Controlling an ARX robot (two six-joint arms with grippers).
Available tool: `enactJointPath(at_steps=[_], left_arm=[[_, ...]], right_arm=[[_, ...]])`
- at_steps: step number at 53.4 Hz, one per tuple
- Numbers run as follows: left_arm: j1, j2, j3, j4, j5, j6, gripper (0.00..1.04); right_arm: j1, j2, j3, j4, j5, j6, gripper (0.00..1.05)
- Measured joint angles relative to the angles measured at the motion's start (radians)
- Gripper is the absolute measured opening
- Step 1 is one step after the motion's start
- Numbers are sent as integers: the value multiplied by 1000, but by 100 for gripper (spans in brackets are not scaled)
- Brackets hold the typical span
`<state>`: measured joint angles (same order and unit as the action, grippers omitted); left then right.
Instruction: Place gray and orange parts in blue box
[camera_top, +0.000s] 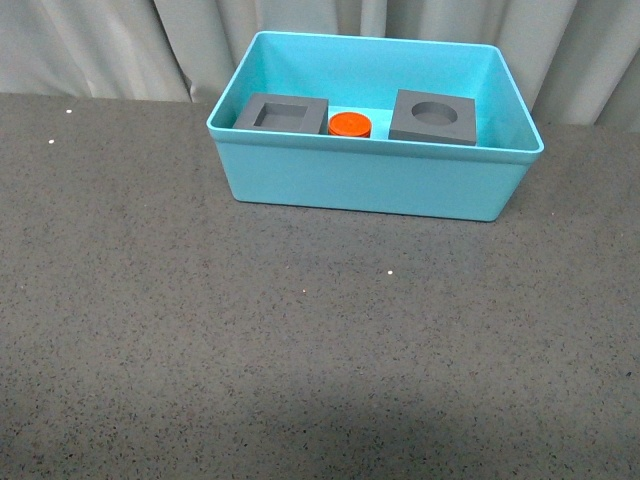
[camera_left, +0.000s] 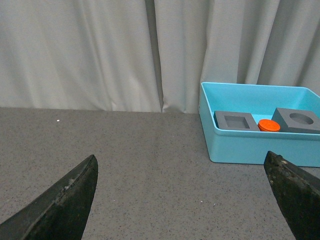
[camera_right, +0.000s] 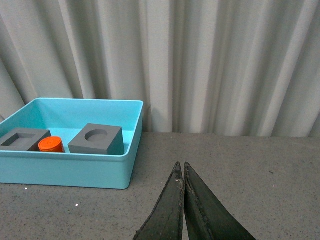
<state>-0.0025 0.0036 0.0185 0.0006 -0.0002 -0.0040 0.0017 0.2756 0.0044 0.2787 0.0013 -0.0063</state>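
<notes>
Turquoise box (camera_top: 370, 185), gray cubes (camera_top: 432, 117), orange cylinder (camera_top: 350, 125)

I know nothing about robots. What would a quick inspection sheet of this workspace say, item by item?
Surface: dark speckled tabletop, a few white flecks.
Job's things: gray cube with square recess, orange cylinder and gray cube with round recess all inside the turquoise plastic bin.
Clutter: nothing seen.
Grippers: left end effector open, empty; right end effector shut, empty; both away from the bin.
Cables: nothing seen.
Surroundings: pale pleated curtain behind.
</notes>
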Motion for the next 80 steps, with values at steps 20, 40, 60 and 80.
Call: enactJointPath(at_steps=[20, 40, 60, 80], left_arm=[[0, 0, 0, 0, -1, 0, 98], [0, 0, 0, 0, 0, 0, 98], [0, 0, 0, 0, 0, 0, 98], [0, 0, 0, 0, 0, 0, 98]], right_arm=[[0, -233, 1, -266, -3, 0, 0], [0, -272, 1, -277, -3, 0, 27], [0, -272, 1, -277, -3, 2, 97], [0, -272, 1, -277, -3, 2, 95]])
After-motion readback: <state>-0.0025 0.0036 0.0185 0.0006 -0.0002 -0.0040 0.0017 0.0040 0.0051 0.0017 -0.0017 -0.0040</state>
